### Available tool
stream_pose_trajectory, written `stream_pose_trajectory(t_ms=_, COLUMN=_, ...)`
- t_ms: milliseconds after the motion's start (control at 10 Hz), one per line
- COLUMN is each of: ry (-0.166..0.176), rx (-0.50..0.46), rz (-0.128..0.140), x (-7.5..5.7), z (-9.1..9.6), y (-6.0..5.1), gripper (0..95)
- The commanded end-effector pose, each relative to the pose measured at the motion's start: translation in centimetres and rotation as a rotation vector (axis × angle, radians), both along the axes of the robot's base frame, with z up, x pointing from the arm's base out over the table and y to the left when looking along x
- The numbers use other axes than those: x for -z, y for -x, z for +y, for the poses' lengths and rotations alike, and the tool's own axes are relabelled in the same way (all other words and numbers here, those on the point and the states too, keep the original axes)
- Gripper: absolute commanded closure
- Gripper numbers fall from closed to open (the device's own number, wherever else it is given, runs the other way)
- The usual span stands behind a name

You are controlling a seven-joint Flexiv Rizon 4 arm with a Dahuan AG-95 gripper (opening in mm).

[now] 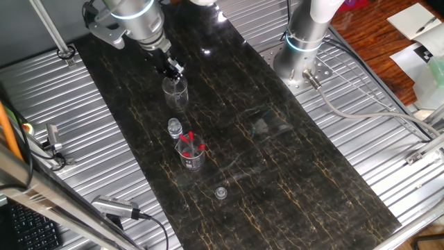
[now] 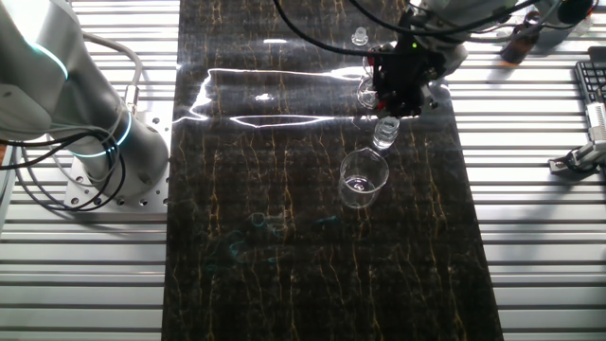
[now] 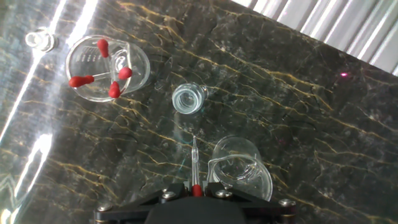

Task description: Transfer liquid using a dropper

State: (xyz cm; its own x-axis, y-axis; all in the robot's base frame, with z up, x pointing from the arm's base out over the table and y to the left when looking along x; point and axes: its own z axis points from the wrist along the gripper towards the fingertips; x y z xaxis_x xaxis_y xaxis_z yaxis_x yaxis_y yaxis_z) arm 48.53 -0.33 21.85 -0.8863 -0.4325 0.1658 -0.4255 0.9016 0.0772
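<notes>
A small thin glass dropper with a red rubber bulb (image 3: 194, 169) is being held clenched between the fingers of the black two-finger gripper (image 3: 195, 190), its tip pointing down toward the table, just beside the rim of an empty clear glass beaker with a spout (image 3: 239, 169). In the hand view the tip is being seen over the bare stone between that beaker and a small clear open vial (image 3: 188, 99), so it is judged that the tip is not yet standing over either mouth.

To be done well, the step is probably calling for the tip to be centred over the chosen opening before the bulb is being squeezed, and for the thin tube to be kept upright and apart from the glass rims. A second clear beaker holding several spare red-bulbed droppers (image 3: 103, 67) is standing near the vial, and a small clear cap (image 3: 38, 40) is lying well apart.

Everything is being carried by a dark marble-patterned tabletop with gold veins (image 1: 277, 173), glossy and throwing glare, flanked by ribbed metal panels (image 1: 90, 139); a second robot base (image 1: 300, 55) is being seen at the table's edge
</notes>
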Motion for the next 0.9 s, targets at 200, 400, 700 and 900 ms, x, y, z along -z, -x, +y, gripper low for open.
stream_pose_trajectory(t_ms=200, ry=0.009, rx=0.033, rz=-0.032, x=0.0, z=0.0, y=-0.1, gripper=95.0)
stream_pose_trajectory(t_ms=400, ry=0.008, rx=0.031, rz=-0.033, x=0.0, z=0.0, y=-0.1, gripper=95.0)
stream_pose_trajectory(t_ms=700, ry=0.006, rx=0.029, rz=-0.031, x=-0.1, z=-0.4, y=0.0, gripper=95.0)
stream_pose_trajectory(t_ms=900, ry=-0.001, rx=0.018, rz=-0.031, x=-0.4, z=-1.7, y=0.4, gripper=95.0)
